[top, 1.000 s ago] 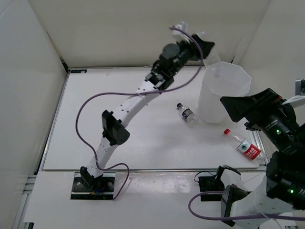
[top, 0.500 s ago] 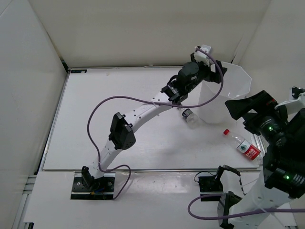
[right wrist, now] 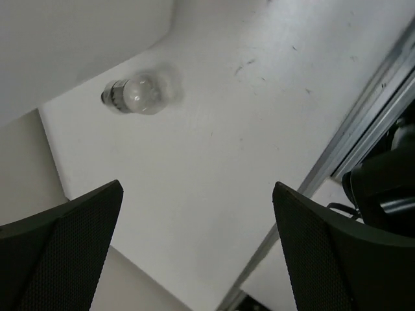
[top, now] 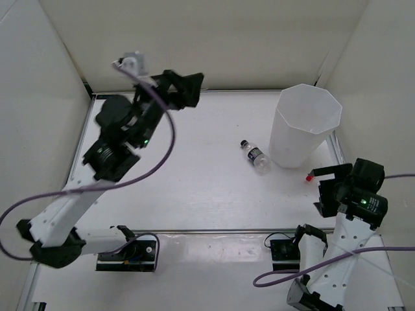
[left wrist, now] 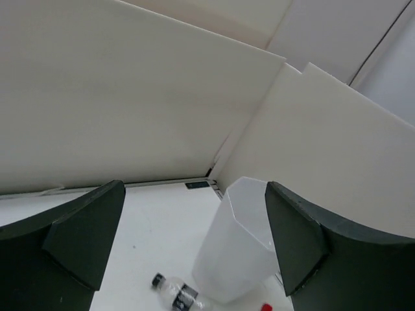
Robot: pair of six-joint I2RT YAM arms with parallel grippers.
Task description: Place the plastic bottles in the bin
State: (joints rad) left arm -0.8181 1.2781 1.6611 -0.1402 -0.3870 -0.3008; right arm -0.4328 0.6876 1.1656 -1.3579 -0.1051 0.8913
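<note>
The bin [top: 316, 127] stands upright at about 2 o'clock on the white bench [top: 194, 188], close to the far right corner. It is tall, faceted, roughly octagonal, of milky translucent plastic. From overhead its inside shows only pale walls, and I cannot tell what, if anything, lies at the bottom.

At the bin's 8 o'clock, just beside its foot, the black-capped bottle [top: 255, 155] lies on its side. It is small, clear and dark-banded, with its cap pointing toward 11 o'clock. At the bin's 6 o'clock a red cap [top: 309, 176] pokes out on the bench; the rest of that bottle is hidden under the right arm's head.

The right fingers [top: 331, 172] hang over that spot, spread wide with nothing between them. Their own camera shows dark textured pads [right wrist: 58, 246] on either side of bare, scuffed bench, and a blurred clear bottle with a dark ribbed cap [right wrist: 139, 94] seen nearly end-on. It also shows a metal rail [right wrist: 363, 136] along the bench edge, which the overhead view shows only in part.

The left fingers [top: 188, 81] are raised high at about 11 o'clock, well apart from the bin, fully spread and empty. Between them [left wrist: 71, 240] the left wrist view looks down on the bin [left wrist: 237, 259], the black-capped bottle [left wrist: 176, 293] and the red cap [left wrist: 266, 306]. The smooth white enclosure walls [left wrist: 130, 116] meet in a corner behind.
</note>
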